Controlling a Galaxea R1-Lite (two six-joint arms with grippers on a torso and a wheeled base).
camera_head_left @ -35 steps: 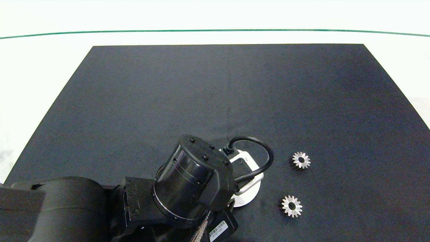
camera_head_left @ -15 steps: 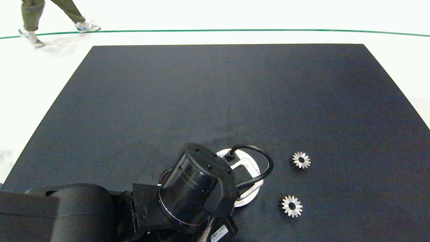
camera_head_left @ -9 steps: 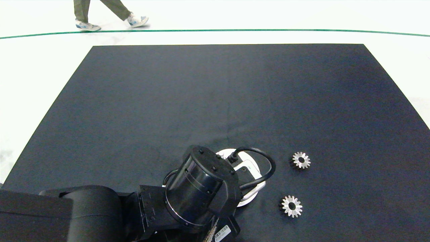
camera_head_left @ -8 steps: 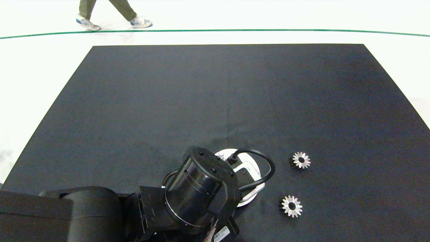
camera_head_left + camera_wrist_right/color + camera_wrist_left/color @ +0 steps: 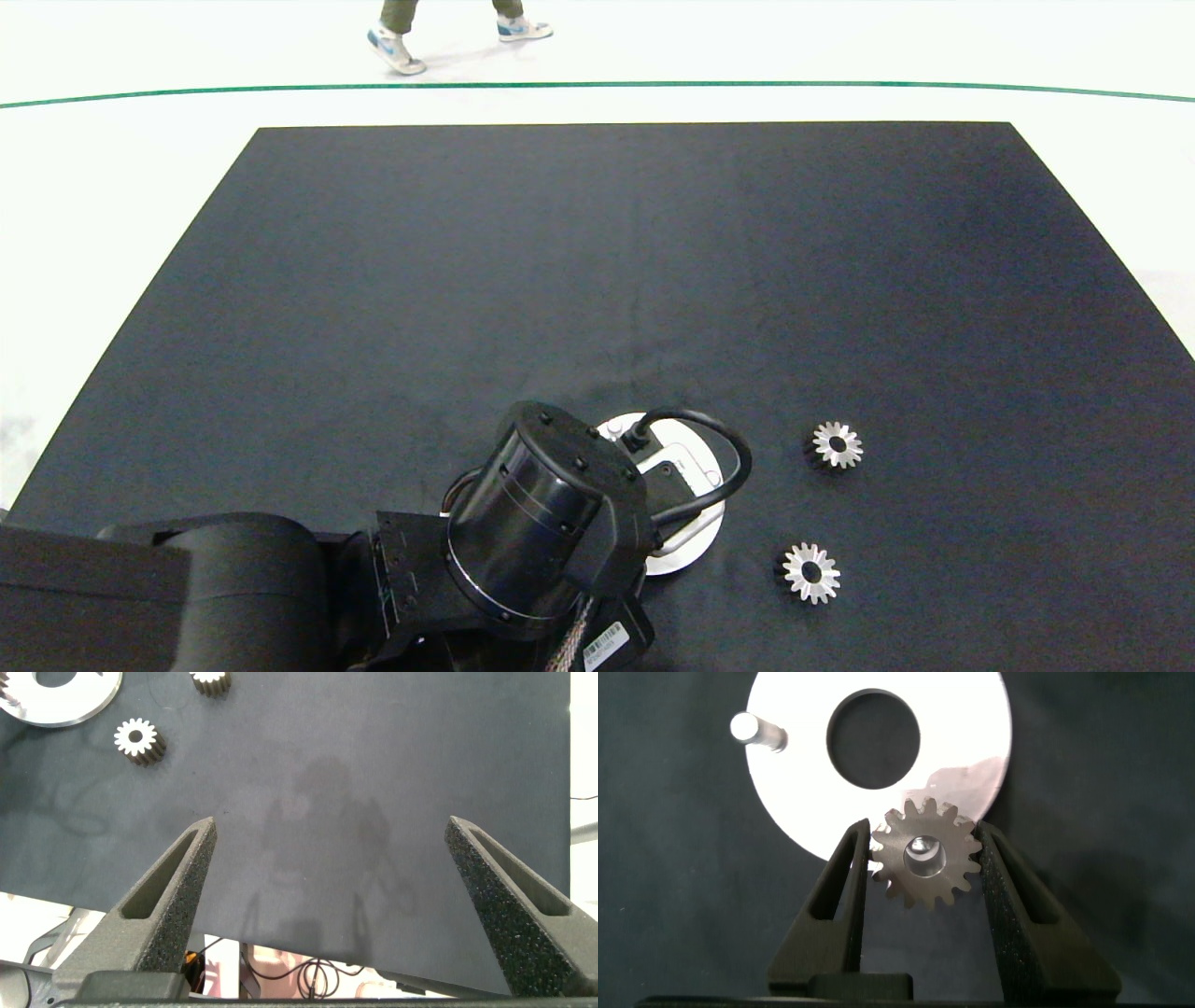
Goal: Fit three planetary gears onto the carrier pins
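Observation:
In the left wrist view, my left gripper (image 5: 924,863) is shut on one silver planetary gear (image 5: 924,854), held flat over the rim of the white disc (image 5: 794,784). A pale round tip shows inside the gear's centre hole. One carrier pin (image 5: 757,730) stands bare at the disc's edge; the other pins are hidden. In the head view, my left arm (image 5: 546,513) covers most of the disc (image 5: 674,560). Two more gears (image 5: 836,444) (image 5: 810,572) lie flat on the mat to its right. My right gripper (image 5: 332,826) hangs open with nothing in it, off to the side.
A black mat (image 5: 597,261) covers the table, with pale floor and a green line (image 5: 840,85) beyond it. A person's shoes (image 5: 397,51) show past the far edge. The right wrist view shows the mat's edge (image 5: 308,933) below that gripper, with cables under it.
My left arm has stayed nearly still over the disc. The person beyond the table has walked to the right. Both loose gears lie where they were.

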